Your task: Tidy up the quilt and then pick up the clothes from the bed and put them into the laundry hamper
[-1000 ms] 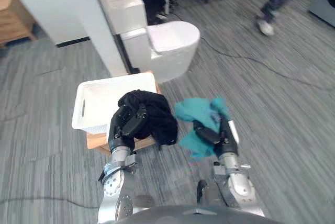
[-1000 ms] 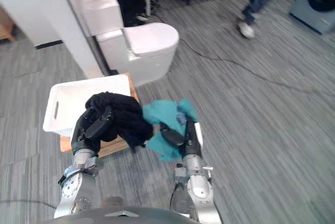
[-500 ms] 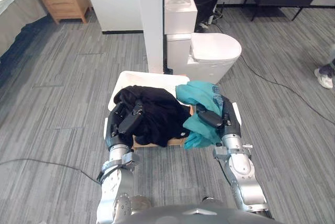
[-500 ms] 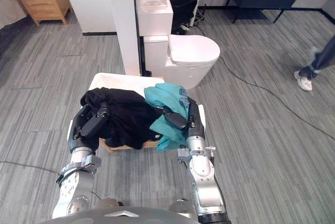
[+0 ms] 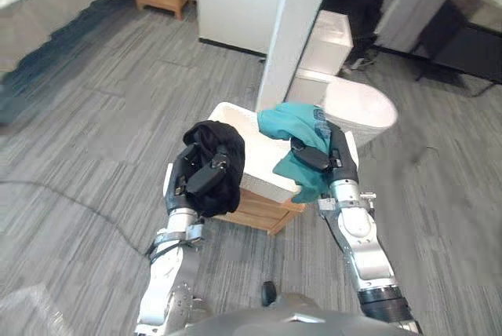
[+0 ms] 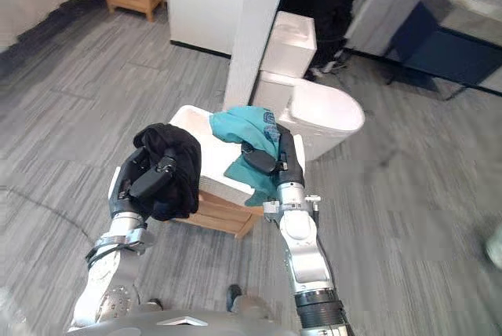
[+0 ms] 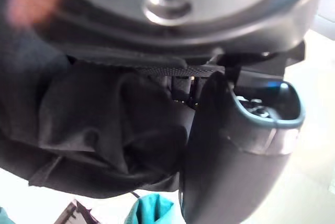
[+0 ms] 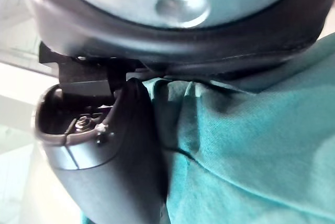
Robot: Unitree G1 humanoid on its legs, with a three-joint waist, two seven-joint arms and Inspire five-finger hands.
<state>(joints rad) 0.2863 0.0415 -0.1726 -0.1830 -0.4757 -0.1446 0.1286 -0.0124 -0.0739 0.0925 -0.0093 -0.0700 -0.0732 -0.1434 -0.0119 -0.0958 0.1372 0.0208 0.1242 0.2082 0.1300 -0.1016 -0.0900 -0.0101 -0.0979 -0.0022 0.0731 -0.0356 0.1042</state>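
Left hand [image 5: 202,179] still squeezes black clothes [image 5: 223,144], right hand [image 5: 321,159] a teal top [image 5: 286,120]; both now reach the hamper [image 5: 263,171], ready to drop.

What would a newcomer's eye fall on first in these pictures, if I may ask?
Two bundles of clothing at the white hamper: a teal garment clutched in the right hand above it, and a black garment gripped in the left hand by the hamper's left corner. A white toilet stands just behind.
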